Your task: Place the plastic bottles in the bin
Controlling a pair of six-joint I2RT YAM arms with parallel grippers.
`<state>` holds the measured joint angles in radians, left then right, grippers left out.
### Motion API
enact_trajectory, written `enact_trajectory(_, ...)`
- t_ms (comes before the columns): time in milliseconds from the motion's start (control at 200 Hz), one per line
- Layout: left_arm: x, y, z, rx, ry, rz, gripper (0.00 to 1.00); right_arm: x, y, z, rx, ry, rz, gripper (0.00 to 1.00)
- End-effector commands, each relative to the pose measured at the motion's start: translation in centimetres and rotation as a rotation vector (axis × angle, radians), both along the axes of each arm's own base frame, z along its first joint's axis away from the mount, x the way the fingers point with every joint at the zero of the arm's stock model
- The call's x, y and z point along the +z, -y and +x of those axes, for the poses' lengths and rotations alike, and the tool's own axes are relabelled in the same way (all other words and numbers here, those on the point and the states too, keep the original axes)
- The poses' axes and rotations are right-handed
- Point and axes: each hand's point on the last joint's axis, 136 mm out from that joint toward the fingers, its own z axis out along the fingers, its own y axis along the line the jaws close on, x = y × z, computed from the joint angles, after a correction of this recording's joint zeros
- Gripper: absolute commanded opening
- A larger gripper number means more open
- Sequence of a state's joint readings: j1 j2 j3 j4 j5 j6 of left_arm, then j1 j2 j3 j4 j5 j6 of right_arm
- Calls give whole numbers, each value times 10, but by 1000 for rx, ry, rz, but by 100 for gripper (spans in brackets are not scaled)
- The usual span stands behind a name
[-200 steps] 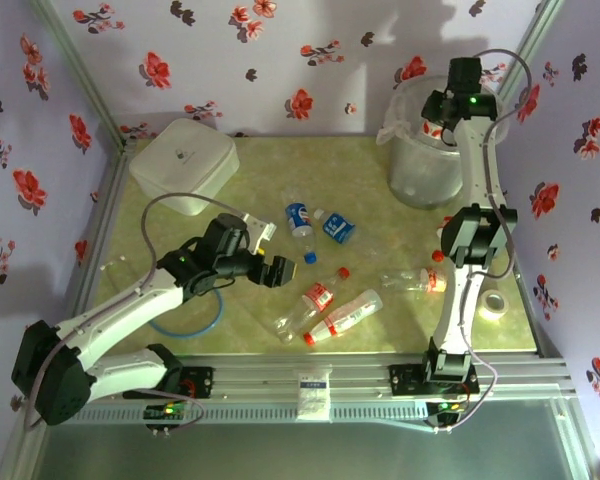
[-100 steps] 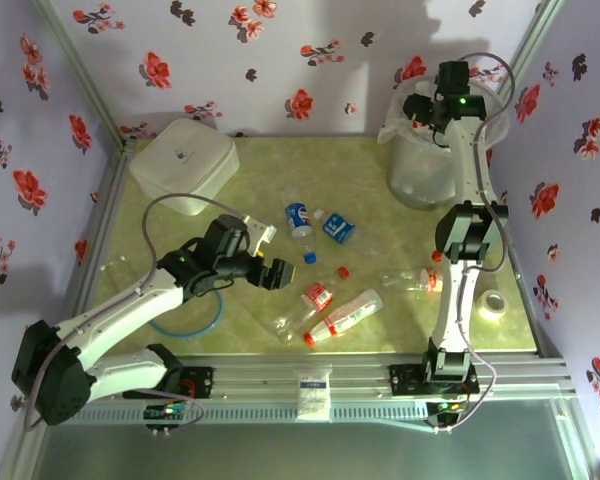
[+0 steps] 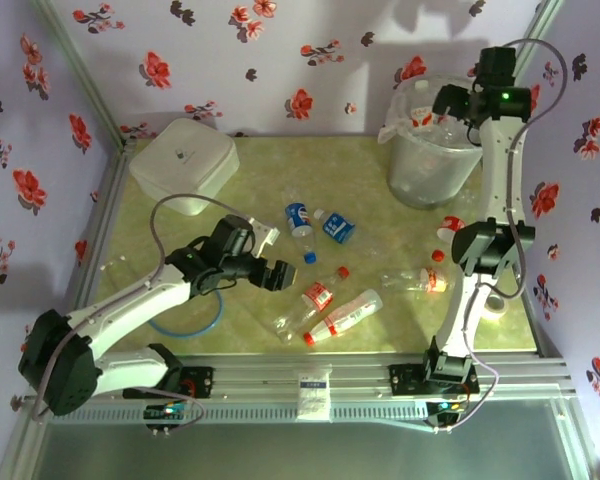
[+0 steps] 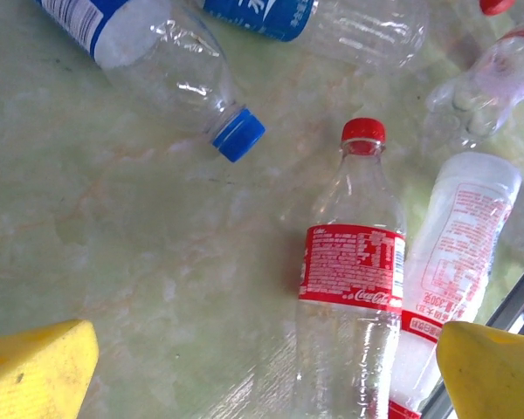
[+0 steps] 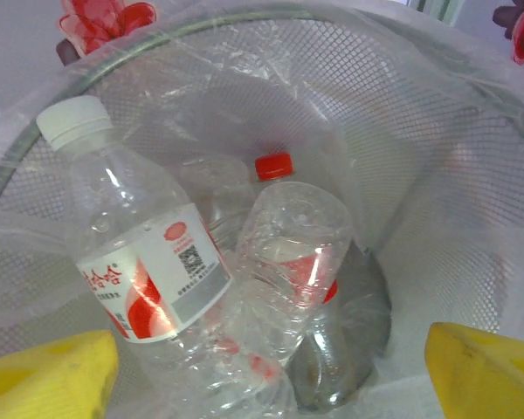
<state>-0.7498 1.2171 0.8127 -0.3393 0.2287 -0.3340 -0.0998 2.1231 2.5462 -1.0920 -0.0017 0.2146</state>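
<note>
While the left tool (image 4: pixel 264 368) gapes over a Coca-Cola bottle (image 4: pixel 354 272), the right tool (image 5: pixel 266 375) — spread — faces the bin (image 5: pixel 437 175).

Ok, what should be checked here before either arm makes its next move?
1. Right jaws open above the bin: ok.
2. White-capped bottle inside the bin, not clamped: ok.
3. Left jaws open: ok.
4. Red-capped bottle lying flat below the left jaws: ok.
5. Room around it: not ok, a white-labelled bottle lies right alongside.
6. Table cleared: not ok, several bottles lie on it.
</note>
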Motion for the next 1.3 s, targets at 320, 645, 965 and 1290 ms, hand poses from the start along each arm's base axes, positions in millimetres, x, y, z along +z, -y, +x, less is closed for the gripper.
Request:
enact_trajectory(320, -5, 7, -2, -43, -25, 36, 100, -95, -40, 25, 169, -187, 173, 46)
enact_trajectory(645, -17, 7, -15, -112, -60, 114, 100, -142, -69, 24, 230, -288, 191, 40)
enact_trajectory(965, -30, 16, -27, -189, -80, 186, 100, -46, -43, 17, 136, -91, 80, 59)
enact_trajectory(1290, -34, 27, -44, -265, -82, 212, 100, 32, -20, -27, 68, 30, 0, 77)
